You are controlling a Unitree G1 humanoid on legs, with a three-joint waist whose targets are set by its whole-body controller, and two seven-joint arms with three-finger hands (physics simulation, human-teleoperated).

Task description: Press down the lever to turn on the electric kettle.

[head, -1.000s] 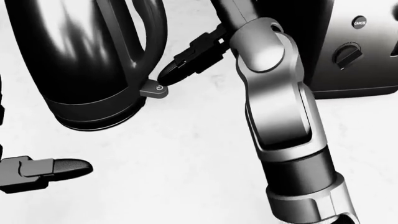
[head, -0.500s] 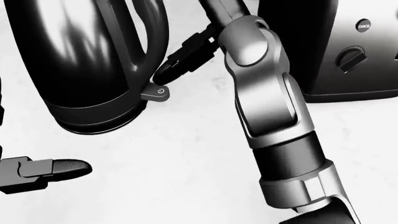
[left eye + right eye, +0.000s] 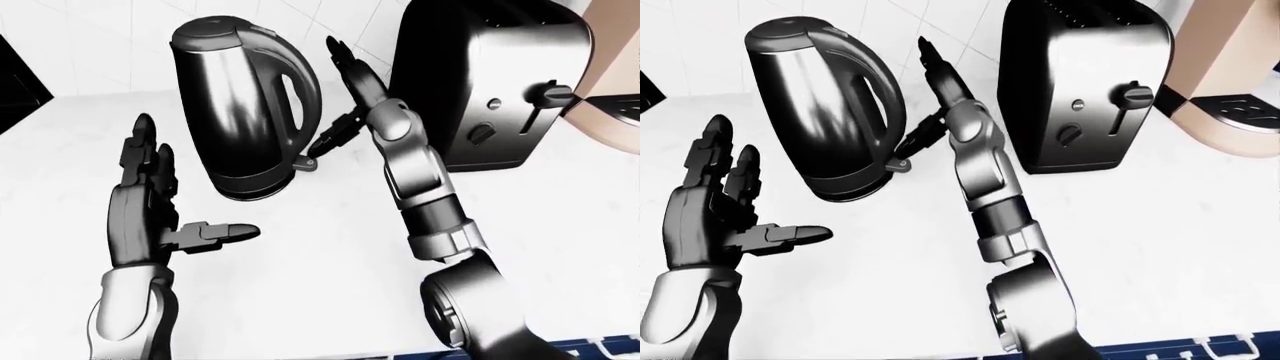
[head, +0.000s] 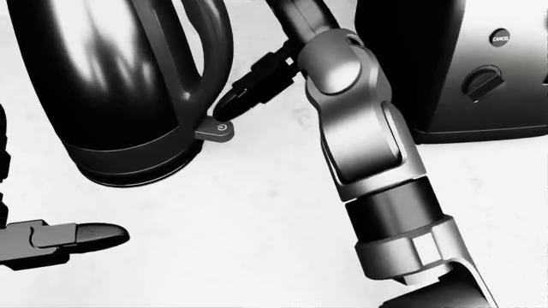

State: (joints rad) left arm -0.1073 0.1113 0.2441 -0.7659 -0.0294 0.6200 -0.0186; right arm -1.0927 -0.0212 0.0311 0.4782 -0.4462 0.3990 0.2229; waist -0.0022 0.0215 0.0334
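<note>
- Right hand (image 3: pixel 940 97): fingers spread, gripping nothing; its thumb tip sits just above the kettle's lever (image 4: pixel 216 131).
- Left hand (image 3: pixel 150 202): open, empty, well apart from the electric kettle (image 3: pixel 240 105).
- Judged: lever not yet pressed; the push remains.

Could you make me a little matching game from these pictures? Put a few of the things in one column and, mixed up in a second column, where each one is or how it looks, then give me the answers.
Things:
1. kettle
2. lever
3. toaster
4. left hand

Places or states:
A. open, fingers spread, apart from everything, at the left-eye view's left
B. small grey tab with a power symbol, at the kettle's base
C. stands right of the right hand, with a knob and a slider
D. dark shiny jug with a looped handle

Pairs: 1-D, 2-B, 3-C, 4-A
</note>
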